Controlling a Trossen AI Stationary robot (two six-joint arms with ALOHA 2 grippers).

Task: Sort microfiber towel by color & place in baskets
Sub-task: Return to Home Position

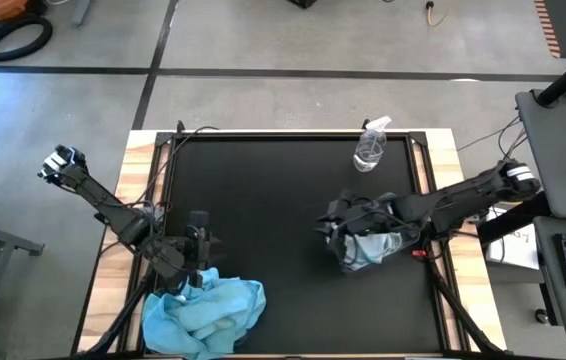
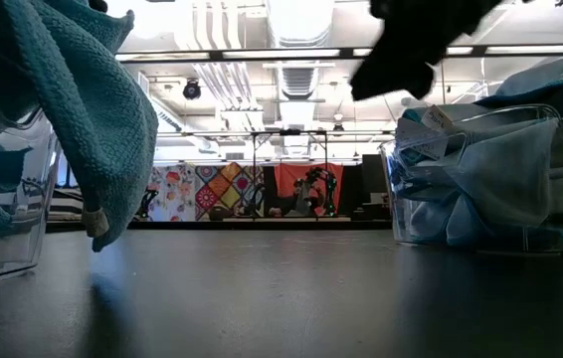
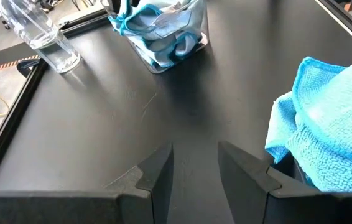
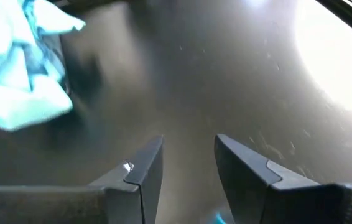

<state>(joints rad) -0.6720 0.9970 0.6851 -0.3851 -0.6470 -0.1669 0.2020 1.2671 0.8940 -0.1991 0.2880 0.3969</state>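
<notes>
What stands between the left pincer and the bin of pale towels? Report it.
Nothing visible: only bare black table lies between the left pincer and the bin. The spray bottle stands off to one side. The right pincer hangs above that bin.

The right arm's dark two-fingered claw (image 4: pixel 188 142) hangs above the matt black table top (image 4: pixel 182 74); its wedge-shaped fingers (image 4: pixel 140 180) stand parted, bare table showing in the gap and nothing held; well ahead of the fingertips and off to one side lies a rumpled heap of bright sky-blue microfiber towel (image 4: pixel 20 74), blurred at its edges; off to the other side a broad pale glare (image 4: pixel 338 56) washes over the table; a small white fleck (image 4: pixel 128 167) sits on one finger; a sliver of blue (image 4: pixel 216 218) shows close under the claw, too little to tell what it is.
</notes>
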